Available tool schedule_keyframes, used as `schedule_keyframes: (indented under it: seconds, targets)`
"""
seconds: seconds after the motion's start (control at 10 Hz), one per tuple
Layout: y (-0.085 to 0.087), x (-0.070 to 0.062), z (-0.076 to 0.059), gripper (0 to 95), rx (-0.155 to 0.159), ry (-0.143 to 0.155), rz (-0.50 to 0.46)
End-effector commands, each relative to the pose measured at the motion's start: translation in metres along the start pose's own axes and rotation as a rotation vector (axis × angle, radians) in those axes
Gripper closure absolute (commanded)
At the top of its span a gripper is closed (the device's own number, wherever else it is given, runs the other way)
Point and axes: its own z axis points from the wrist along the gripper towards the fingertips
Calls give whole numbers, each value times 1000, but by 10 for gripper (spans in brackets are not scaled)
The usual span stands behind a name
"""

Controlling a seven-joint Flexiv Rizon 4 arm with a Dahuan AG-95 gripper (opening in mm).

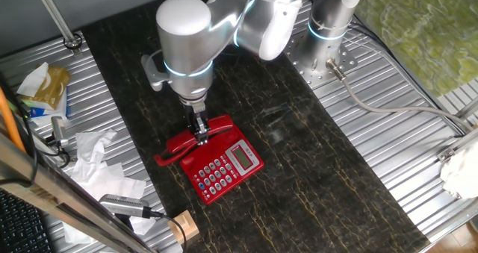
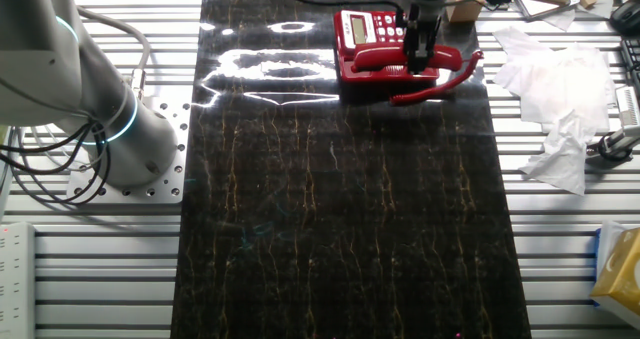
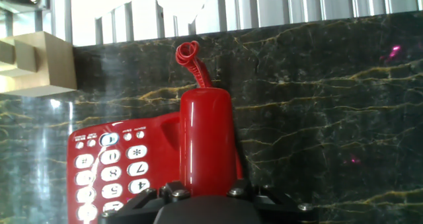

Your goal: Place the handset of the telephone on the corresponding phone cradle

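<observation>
Handset (image 3: pixel 206 141) is held lengthwise above the phone cradle (image 2: pixel 385 76), beside the keypad of the telephone (image 1: pixel 224 169); its coiled cord (image 3: pixel 192 62) trails off the end onto the dark marble-pattern table (image 2: pixel 340 209). Phone sits near the far edge of the table in the other fixed view, close to the tissue-strewn side. My gripper (image 1: pixel 200 132) is clamped narrow around the handset's middle, fingers straddling it. I'd judge placement nearly done: handset is still held above the cradle, not yet seated. Left: seat it, let go, lift clear.
</observation>
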Motion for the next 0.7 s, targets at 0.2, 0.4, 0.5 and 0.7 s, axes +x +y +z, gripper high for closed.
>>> schedule_keyframes:
  seconds: [0.2, 0.4, 0.5, 0.7]
  targets:
    - [2, -2, -2, 950, -1, -1, 16]
    - [3, -2, -2, 950, 1, -4, 12]
    - [3, -2, -2, 950, 1, -7, -1]
    - [0, -1, -1, 950, 1, 2, -22]
